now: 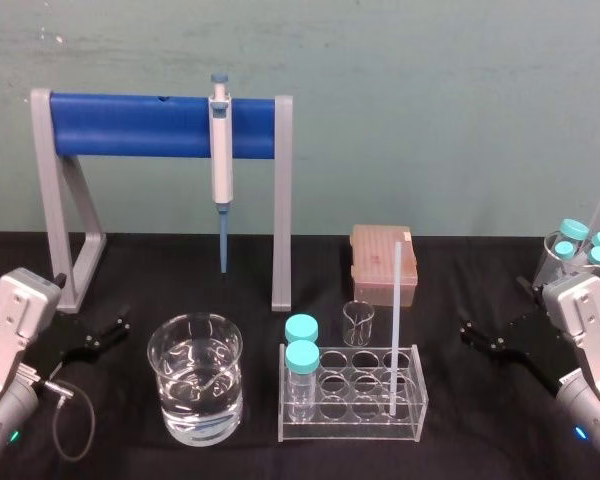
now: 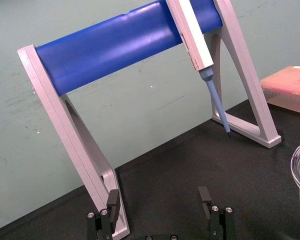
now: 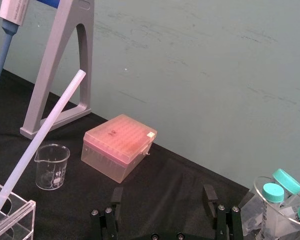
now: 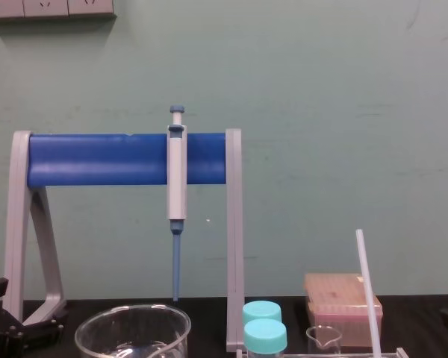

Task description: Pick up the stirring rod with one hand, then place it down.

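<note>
The stirring rod (image 1: 396, 330) is a thin translucent-white stick standing nearly upright in the right end of a clear tube rack (image 1: 418, 395). It also shows in the chest view as the rod (image 4: 368, 291) and slants across the right wrist view as the rod (image 3: 40, 140). My right gripper (image 1: 490, 342) rests on the black table to the right of the rack, apart from the rod. It is open with nothing between its fingers (image 3: 209, 194). At the table's left, near the stand's foot, my left gripper (image 1: 98, 338) also stands open and empty, its fingers (image 2: 205, 195) spread wide.
A grey-and-blue pipette (image 1: 220, 150) hangs on a blue-barred grey stand (image 1: 130, 125) at the back left. A water-filled beaker (image 1: 195, 378) sits left of the rack, which holds two teal-capped tubes (image 1: 302, 355). Behind it are a small beaker (image 1: 358, 322) and a pink tip box (image 1: 383, 262). More capped tubes (image 1: 578, 242) stand far right.
</note>
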